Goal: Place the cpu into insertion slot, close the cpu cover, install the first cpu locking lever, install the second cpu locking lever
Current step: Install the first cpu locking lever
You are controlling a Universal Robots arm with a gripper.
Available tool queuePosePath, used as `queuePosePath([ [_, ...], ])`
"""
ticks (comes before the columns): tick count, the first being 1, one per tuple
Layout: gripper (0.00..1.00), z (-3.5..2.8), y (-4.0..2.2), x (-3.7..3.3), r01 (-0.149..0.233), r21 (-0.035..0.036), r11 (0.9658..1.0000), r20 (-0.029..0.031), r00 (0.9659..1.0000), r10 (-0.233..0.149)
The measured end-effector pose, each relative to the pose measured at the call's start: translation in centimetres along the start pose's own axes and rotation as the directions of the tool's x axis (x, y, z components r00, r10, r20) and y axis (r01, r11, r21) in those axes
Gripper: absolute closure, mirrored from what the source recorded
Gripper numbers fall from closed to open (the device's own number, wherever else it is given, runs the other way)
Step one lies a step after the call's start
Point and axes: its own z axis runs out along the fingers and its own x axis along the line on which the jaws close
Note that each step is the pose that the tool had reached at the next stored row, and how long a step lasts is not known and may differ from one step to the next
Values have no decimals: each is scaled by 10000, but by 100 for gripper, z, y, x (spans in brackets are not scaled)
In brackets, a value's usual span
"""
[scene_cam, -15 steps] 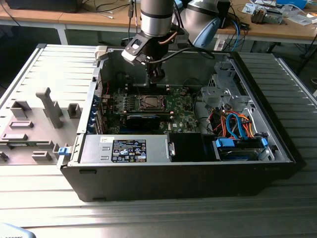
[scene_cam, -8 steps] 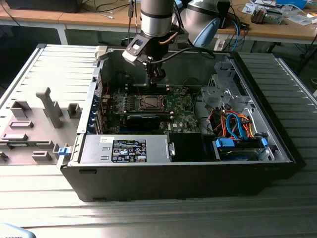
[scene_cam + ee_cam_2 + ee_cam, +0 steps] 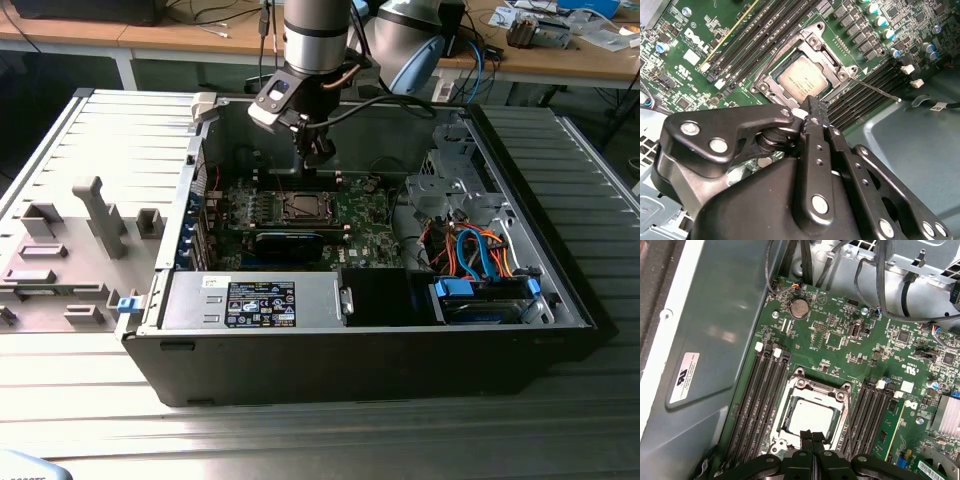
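Observation:
The cpu (image 3: 802, 80) (image 3: 810, 417) lies flat in its socket on the green motherboard (image 3: 840, 340), dull silver top up. Around it, the cpu cover (image 3: 829, 54) (image 3: 822, 387) lies down flat as a silvery frame. One thin locking lever (image 3: 875, 89) sticks out from a socket corner, across the memory slots. My gripper (image 3: 815, 106) (image 3: 811, 439) hangs just above the socket's edge, its two black fingers pressed together with nothing between them. In the exterior view the gripper (image 3: 318, 160) hovers inside the open case, above the socket (image 3: 303, 207).
Black memory slots (image 3: 760, 395) flank the socket on both sides. A long black card (image 3: 290, 243) sits in front of it, with the power supply (image 3: 250, 300) nearer still. A drive cage with orange and blue cables (image 3: 480, 255) fills the exterior view's right. A grey fixture plate (image 3: 70, 240) lies left.

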Motion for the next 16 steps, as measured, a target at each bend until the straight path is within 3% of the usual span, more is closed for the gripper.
queuePosePath([
  [16, 89, 0, 0, 0, 450, -7, 9990, 2, 9990, -450],
])
